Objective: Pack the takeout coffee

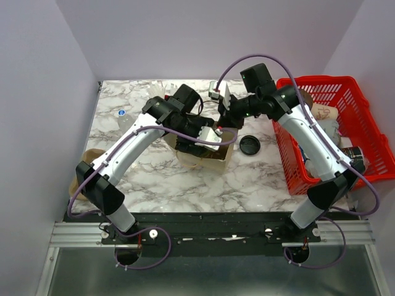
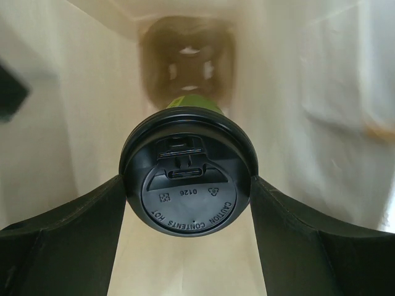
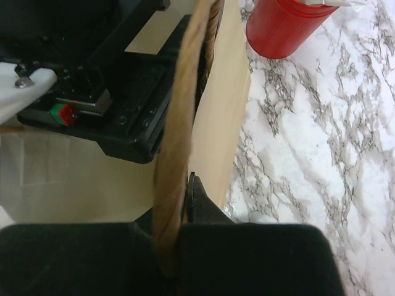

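A: Left end effector (image 2: 188, 184) grips takeout coffee (image 2: 191, 102) by lid (image 2: 185, 197), inside paper bag (image 2: 308, 92).
B: Right end effector (image 3: 180, 216) pinches bag rim. Risk: lid pops off, cup drops & spills; or rim slips, bag folds in.

Left pincer (image 2: 188, 185) spread wide, gripping; right pincer (image 3: 178, 231) pinched shut.

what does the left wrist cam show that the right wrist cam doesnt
Left wrist only: the takeout coffee, black lid toward the camera, gripped by the left gripper inside the paper bag. Right wrist only: the right gripper pinching the bag's rim, a red cup, the marble table. Both: the bag's pale inside.
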